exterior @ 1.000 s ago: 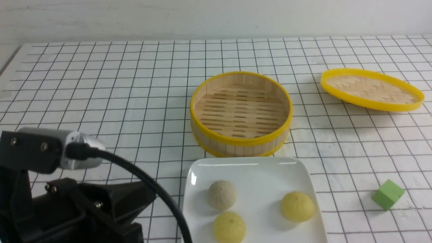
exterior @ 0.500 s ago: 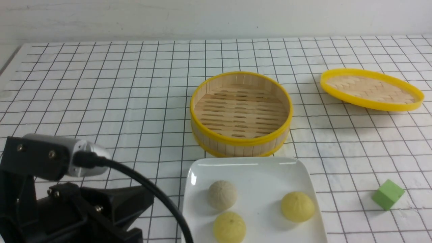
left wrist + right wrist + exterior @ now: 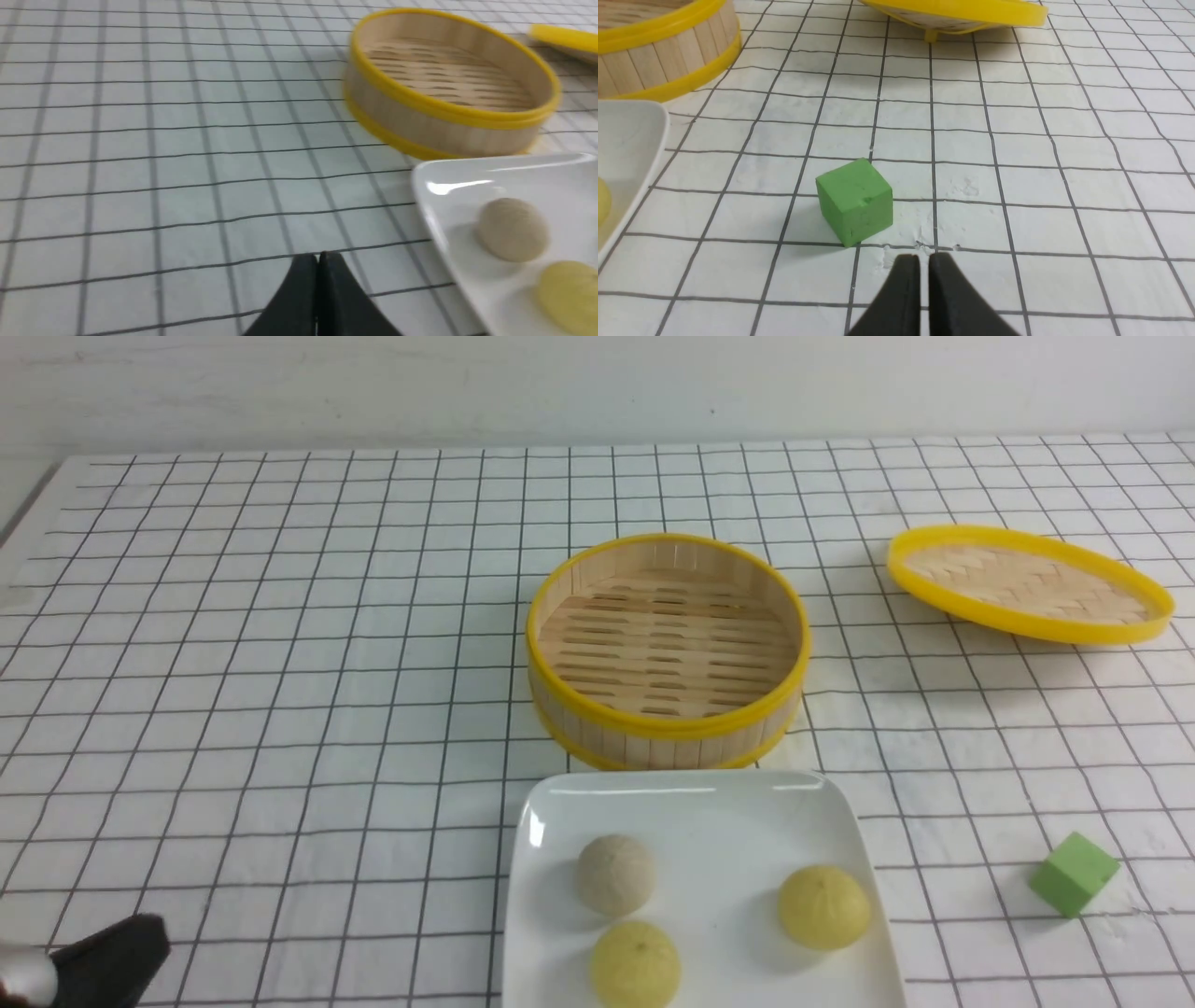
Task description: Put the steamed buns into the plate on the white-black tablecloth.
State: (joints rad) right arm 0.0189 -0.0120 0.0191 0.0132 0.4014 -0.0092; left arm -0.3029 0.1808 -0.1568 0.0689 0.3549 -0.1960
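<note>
Retreating to the front view's 7 o'clock corner, the left claw [image 3: 317, 280] is pressed closed and empty, like the right claw [image 3: 923, 280]. All three steamed buns [image 3: 616, 875] sit on the plate [image 3: 691, 803]; the task looks done.

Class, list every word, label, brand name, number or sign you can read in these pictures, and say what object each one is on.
None: no view shows any readable text. The plate, three steamed buns, steamer basket, woven lid and green cube are unmarked; the white-black tablecloth bears only grid lines.
</note>
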